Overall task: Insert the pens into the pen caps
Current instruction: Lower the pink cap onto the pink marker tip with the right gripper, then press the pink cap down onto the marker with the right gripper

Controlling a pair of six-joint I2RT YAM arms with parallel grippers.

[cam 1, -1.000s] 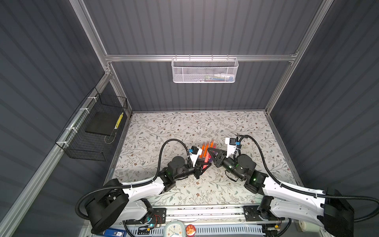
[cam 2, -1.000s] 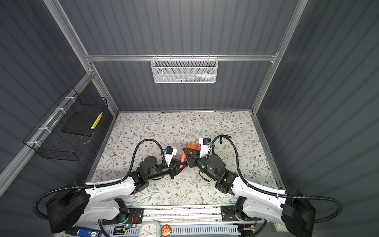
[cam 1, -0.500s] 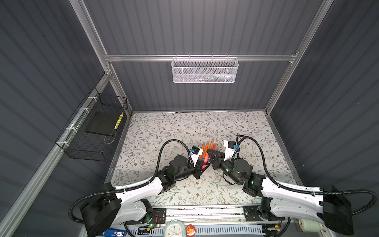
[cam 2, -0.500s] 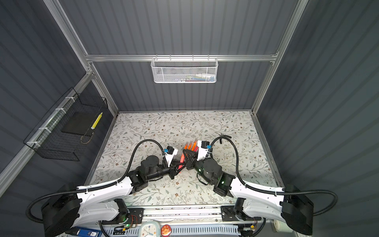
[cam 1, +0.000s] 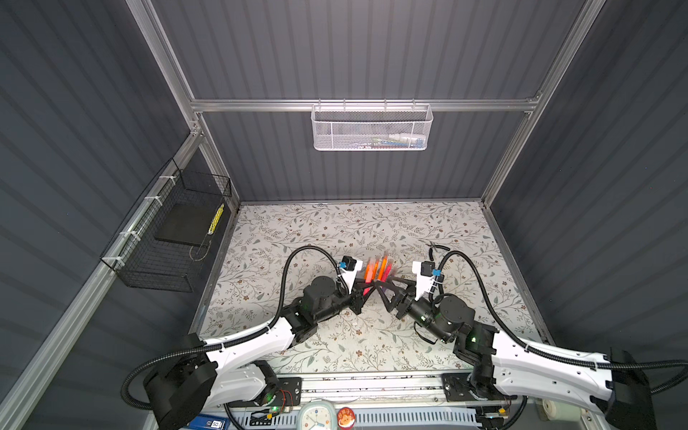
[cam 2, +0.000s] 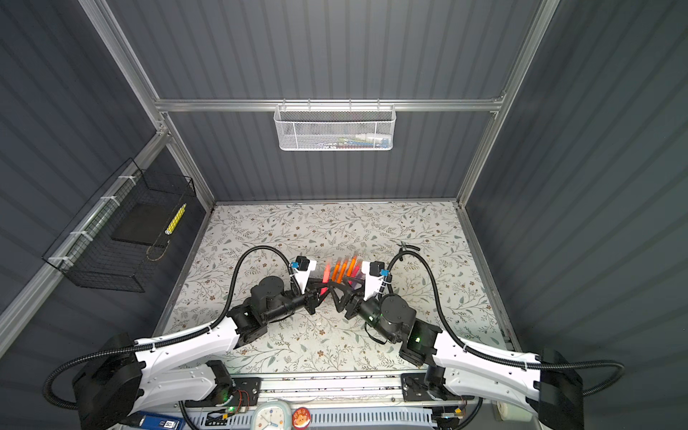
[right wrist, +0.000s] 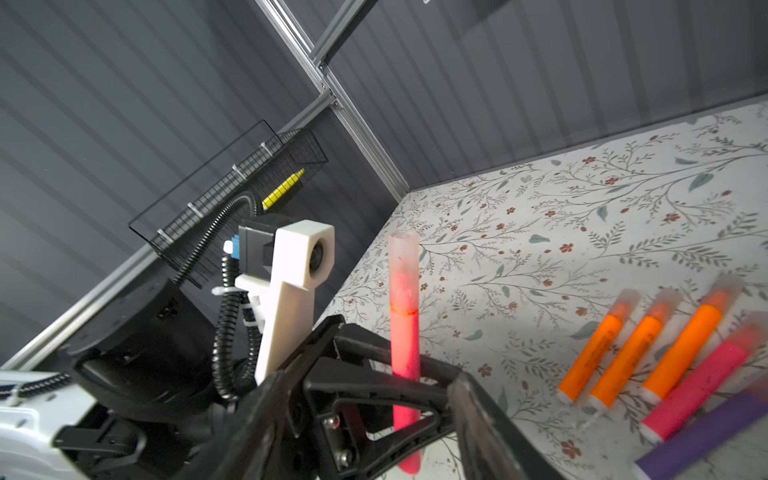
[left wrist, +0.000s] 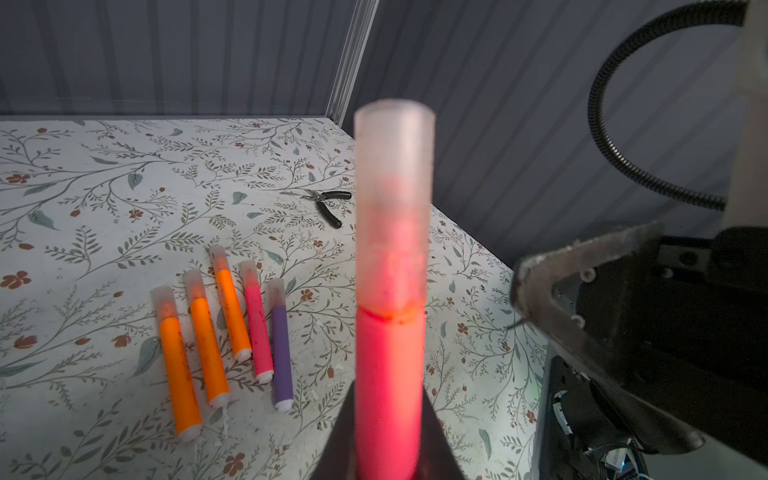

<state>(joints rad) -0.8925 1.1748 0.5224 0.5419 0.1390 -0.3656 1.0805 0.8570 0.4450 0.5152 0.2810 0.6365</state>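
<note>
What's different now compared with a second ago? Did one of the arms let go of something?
Yes. The right gripper opened its jaws and let go of the cap, which now sits on the red-pink pen. The left gripper still clamps that pen. The five capped pens and the pliers lie where they were.

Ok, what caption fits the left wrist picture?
Capped red-pink pen held close up, five capped pens lying beyond on the flowered table.
</note>
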